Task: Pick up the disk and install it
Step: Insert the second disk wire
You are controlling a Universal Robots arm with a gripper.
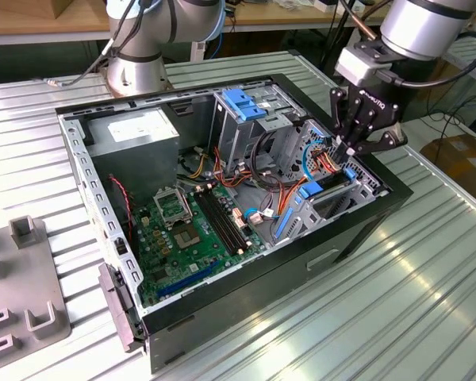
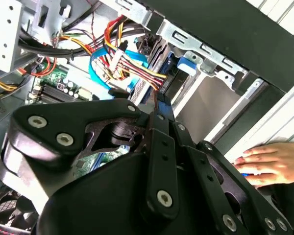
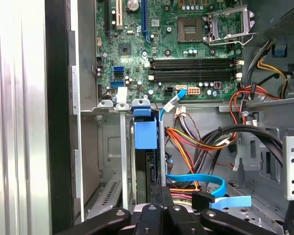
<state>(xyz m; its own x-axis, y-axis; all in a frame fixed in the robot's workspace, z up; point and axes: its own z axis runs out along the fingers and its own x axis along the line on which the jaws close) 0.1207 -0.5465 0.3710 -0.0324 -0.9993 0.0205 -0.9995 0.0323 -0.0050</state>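
Tool point(image 1: 355, 148) above slotted disk point(image 3: 146, 134)

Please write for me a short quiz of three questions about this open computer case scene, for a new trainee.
1. True or false: the black gripper hangs over the green motherboard.
2. In the second wrist view, what rests outside the black computer case? A. a person's hand B. a screwdriver C. a cup
3. Missing word: in the first wrist view, nearest the gripper stands the flat black ____ with blue plastic rails.

Key: 1 false; 2 A; 3 disk
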